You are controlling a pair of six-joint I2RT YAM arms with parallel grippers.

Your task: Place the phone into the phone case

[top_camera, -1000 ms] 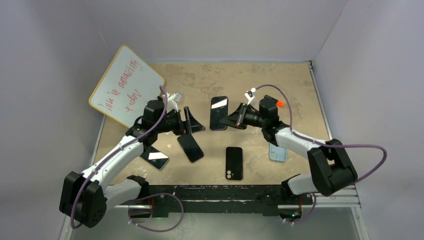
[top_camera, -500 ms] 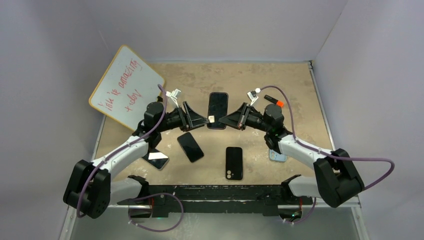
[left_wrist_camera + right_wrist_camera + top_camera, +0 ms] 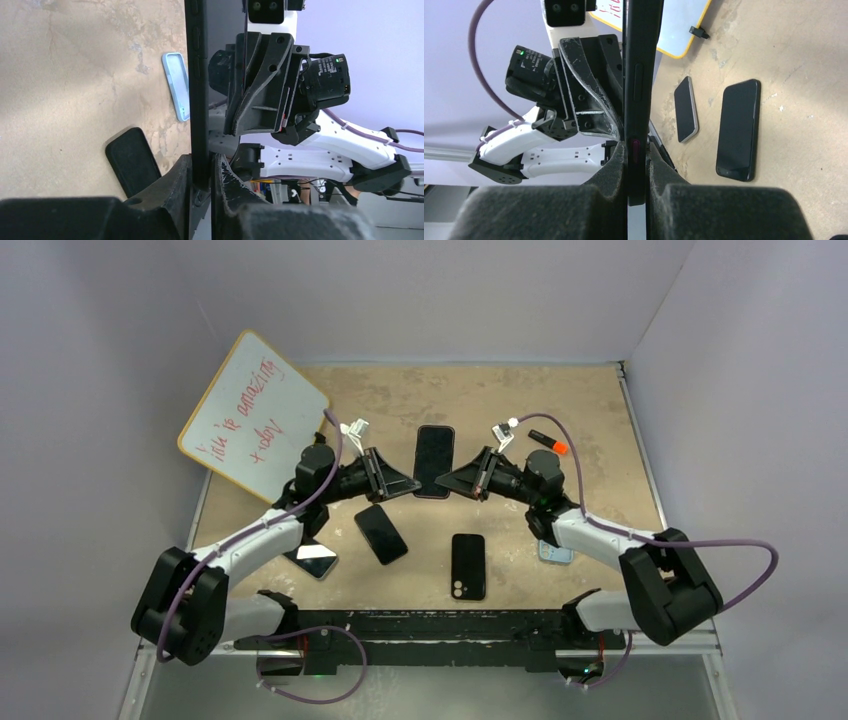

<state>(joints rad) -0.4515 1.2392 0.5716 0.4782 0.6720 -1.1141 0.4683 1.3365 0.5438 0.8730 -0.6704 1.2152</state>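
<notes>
In swung the left gripper (image 3: 413, 482), jaws closing on the glossy black slab phone (image 3: 434, 455). The right gripper (image 3: 447, 481) clamped the opposite edge, so the phone hung above the tan table (image 3: 560, 410). The risk was that two tight grips pulling unevenly could twist it loose, away from what looked like the matte black case (image 3: 468, 566).

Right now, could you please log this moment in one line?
left gripper: grips phone | right gripper: grips phone | phone: held aloft
</notes>
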